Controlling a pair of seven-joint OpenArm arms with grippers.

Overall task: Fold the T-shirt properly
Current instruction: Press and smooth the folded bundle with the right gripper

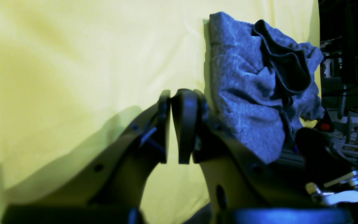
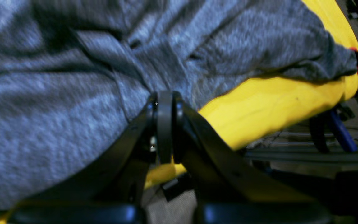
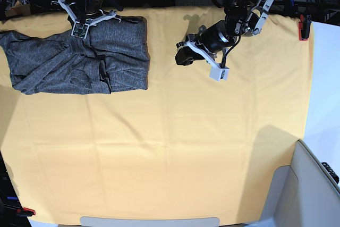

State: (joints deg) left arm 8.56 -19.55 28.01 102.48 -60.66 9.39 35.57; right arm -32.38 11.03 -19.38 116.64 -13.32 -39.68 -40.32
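The charcoal-grey T-shirt [image 3: 79,62] lies bunched and wrinkled at the far left of the yellow cloth [image 3: 175,142]. My right gripper [image 3: 85,28] is at the shirt's far edge. In the right wrist view its fingers [image 2: 165,93] are pressed together, and the folds of the T-shirt [image 2: 73,109] run into the tips. My left gripper [image 3: 181,56] hovers over bare yellow cloth to the right of the shirt. In the left wrist view it [image 1: 173,93] shows only a thin slit with nothing in it, and the T-shirt [image 1: 244,93] lies beyond.
A red clamp [image 3: 303,27] pins the cloth at the far right edge, another [image 3: 26,212] at the near left corner. A grey box-like object [image 3: 313,184] stands at the near right. Cables and equipment line the far side.
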